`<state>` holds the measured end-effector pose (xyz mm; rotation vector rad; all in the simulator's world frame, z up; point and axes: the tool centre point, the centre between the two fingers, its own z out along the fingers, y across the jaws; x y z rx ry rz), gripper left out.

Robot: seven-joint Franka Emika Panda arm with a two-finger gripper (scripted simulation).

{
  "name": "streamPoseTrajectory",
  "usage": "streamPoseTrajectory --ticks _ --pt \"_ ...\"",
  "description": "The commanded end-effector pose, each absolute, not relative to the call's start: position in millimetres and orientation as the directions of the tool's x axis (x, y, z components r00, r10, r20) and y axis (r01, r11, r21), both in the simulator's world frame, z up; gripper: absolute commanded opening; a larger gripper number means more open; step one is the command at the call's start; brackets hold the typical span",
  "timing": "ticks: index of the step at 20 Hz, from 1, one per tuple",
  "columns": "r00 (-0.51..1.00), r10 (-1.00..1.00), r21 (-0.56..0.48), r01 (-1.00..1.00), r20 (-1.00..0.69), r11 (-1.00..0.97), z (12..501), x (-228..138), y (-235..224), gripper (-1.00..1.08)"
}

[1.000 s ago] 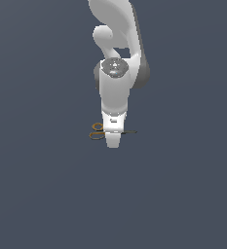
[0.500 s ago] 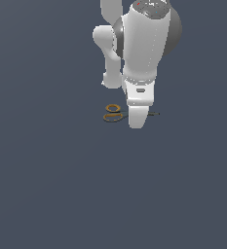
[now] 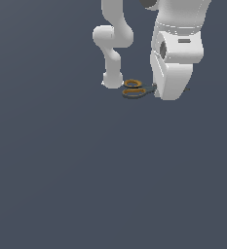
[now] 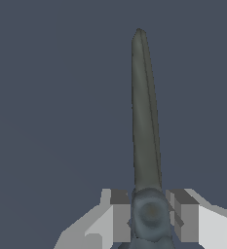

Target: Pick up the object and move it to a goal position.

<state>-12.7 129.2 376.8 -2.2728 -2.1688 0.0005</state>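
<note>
From the wrist camera I see my gripper [image 4: 150,214] closest in, its two pale fingers [image 4: 119,214] pressed against either side of the scissors [image 4: 145,126] at the round pivot hub. The jaws are clamped on the scissors there, with no gap showing between the pads and the hub. From that hub the thin dark grey blades run straight away from the camera as one closed, tapering strip, ending in a point over the plain slate-blue floor [image 4: 47,97]. This view shows nothing of the handles; they sit behind the fingers, out of sight.

The exterior view gives me the other half. There the white hand of the arm [image 3: 176,53] fills the upper part toward the exterior view's right, and the fingers below it hide the pivot completely. What sticks out from beside it, toward the exterior view's left, is the pair of orange-brown oval loop handles [image 3: 133,89], one above the other, with dark grey shanks leading back into the hand. So the long axis of the scissors lies roughly sideways in that view, handles toward the exterior view's left, blades mostly hidden behind the gripper. I cannot tell from this view whether the scissors touch the floor. Farther back, near the handles, stands the arm's white base column [image 3: 112,63].
</note>
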Motion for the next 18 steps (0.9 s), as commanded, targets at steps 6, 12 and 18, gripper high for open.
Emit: streamPoseTrajectory --ticks 6,12,18 --pt "0.05 0.999 0.0 0.999 0.0 -0.05 435.4 -11.5 162.4 -1.0" --pt "0.051 0.999 0.0 0.999 0.0 -0.051 461.4 -9.7 177.7 -1.0" --pt "0.052 0.999 0.0 0.999 0.0 -0.052 474.5 -8.3 185.4 -1.0"
